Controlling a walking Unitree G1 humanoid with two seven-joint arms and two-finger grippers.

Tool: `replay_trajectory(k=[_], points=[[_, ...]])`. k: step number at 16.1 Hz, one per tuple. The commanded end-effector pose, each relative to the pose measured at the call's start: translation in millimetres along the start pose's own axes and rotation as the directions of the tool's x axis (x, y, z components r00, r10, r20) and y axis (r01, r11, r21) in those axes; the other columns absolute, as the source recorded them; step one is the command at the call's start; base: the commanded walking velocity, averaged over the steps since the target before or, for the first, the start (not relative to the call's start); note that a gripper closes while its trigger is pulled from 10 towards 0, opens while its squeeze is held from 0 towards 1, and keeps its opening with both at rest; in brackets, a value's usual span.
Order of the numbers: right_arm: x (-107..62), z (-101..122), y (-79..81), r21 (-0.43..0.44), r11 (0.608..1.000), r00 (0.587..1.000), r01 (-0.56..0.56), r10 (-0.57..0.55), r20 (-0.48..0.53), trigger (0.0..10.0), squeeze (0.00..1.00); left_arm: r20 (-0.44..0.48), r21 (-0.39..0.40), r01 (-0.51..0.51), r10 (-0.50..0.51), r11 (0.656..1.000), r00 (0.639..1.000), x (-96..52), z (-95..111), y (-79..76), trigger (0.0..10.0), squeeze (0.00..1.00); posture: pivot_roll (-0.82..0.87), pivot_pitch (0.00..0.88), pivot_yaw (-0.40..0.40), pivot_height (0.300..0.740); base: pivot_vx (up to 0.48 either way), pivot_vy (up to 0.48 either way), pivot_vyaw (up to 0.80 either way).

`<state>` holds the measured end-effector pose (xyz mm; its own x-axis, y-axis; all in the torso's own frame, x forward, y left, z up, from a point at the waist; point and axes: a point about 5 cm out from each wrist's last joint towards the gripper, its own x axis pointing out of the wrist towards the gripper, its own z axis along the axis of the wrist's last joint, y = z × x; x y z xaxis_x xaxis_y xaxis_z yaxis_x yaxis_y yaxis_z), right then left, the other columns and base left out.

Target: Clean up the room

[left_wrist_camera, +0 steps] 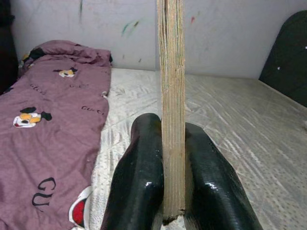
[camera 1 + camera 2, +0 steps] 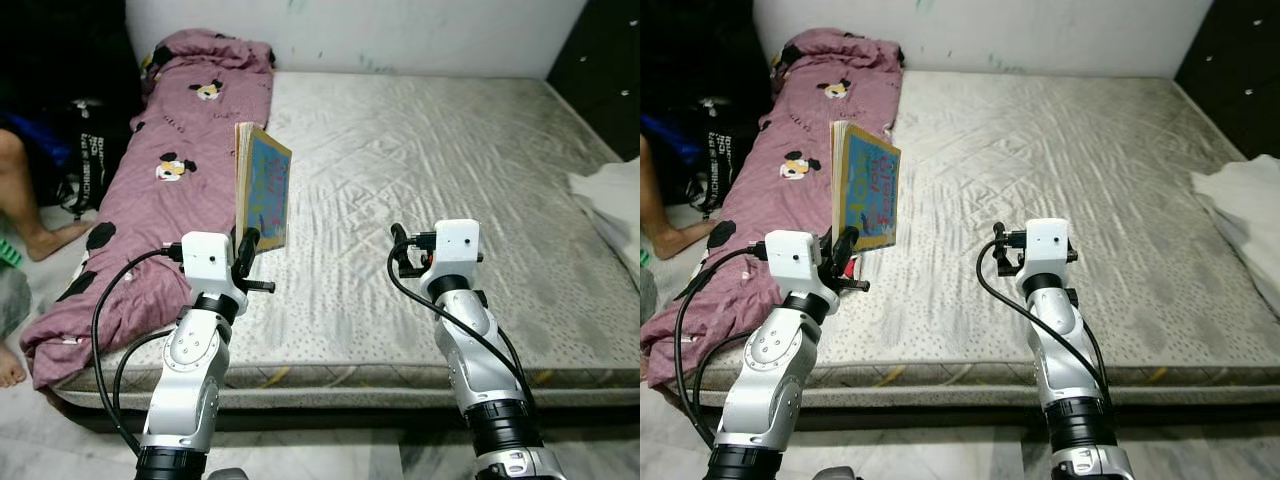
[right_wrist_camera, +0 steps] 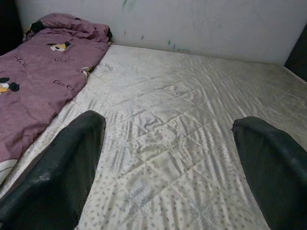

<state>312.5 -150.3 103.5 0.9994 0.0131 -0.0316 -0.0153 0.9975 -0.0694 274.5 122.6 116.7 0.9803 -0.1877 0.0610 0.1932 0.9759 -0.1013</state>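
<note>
Bare mattress | left gripper jaws clamp upright blue-covered book | right gripper jaws apart

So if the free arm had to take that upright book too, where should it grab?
Probably the book's free upper edge, coming from the right. It stands upright, thin and flat, so fingers should straddle its faces. The left gripper already pinches the bottom edge; the right gripper hangs open over the mattress.
</note>
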Motion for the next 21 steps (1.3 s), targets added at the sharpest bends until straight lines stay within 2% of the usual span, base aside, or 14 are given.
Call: replay_trajectory(k=[1,9,12,14,15,17,20,21], points=[[2.8,3,-0.6,-0.001,1.000,1.000,0.003,-0.003,0.011,10.0,0.00,0.050,0.003,0.020,-0.020,1.000,0.999,3.1,10,-2.5,10.0,0.00,0.05,0.000,-0.017,0.740,0.296,0.000,0.00],[3.6,3,-1.5,-0.005,1.000,1.000,0.011,-0.011,0.013,10.0,0.00,0.051,0.010,0.019,-0.019,1.000,0.999,4.3,10,-1.8,10.0,0.00,0.05,0.000,-0.014,0.740,0.292,0.000,0.00],[3.7,3,-1.5,-0.007,1.000,1.000,0.011,-0.011,0.013,10.0,0.00,-0.005,0.007,-0.001,0.001,1.000,1.000,4.9,2,-4.6,10.0,0.00,0.05,0.000,-0.015,0.740,0.000,0.000,0.00],[3.9,2,-2.2,-0.007,1.000,1.000,0.011,-0.011,0.012,10.0,0.00,-0.002,0.038,0.036,-0.036,0.999,0.999,1.8,1,-3.8,10.0,0.00,0.05,0.000,-0.019,0.740,0.000,0.000,0.00],[4.0,3,-3.0,-0.007,1.000,1.000,0.011,-0.011,0.013,10.0,0.00,-0.020,0.046,0.065,-0.064,0.997,0.998,-2.8,0,1.3,10.0,0.00,0.06,0.000,-0.022,0.740,0.000,0.000,0.00],[3.1,3,-4.0,0.000,1.000,1.000,0.010,-0.010,0.013,10.0,0.00,-0.034,0.077,0.058,-0.055,0.995,0.998,-7.8,-3,10.2,10.0,0.00,0.06,0.000,-0.020,0.740,0.000,0.000,0.00],[-7.5,2,-4.9,0.030,0.999,1.000,0.021,-0.021,0.013,10.0,0.00,-0.045,0.212,-0.090,0.102,0.973,0.994,-17.4,-10,36.9,10.0,0.00,0.05,0.000,-0.017,0.740,0.000,0.000,0.00],[-13.3,3,-4.6,0.044,0.999,1.000,0.028,-0.028,0.014,10.0,0.00,-0.033,0.214,-0.137,0.147,0.967,0.989,-22.3,-9,44.8,10.0,0.00,0.05,0.000,-0.022,0.740,0.000,0.000,0.00]])
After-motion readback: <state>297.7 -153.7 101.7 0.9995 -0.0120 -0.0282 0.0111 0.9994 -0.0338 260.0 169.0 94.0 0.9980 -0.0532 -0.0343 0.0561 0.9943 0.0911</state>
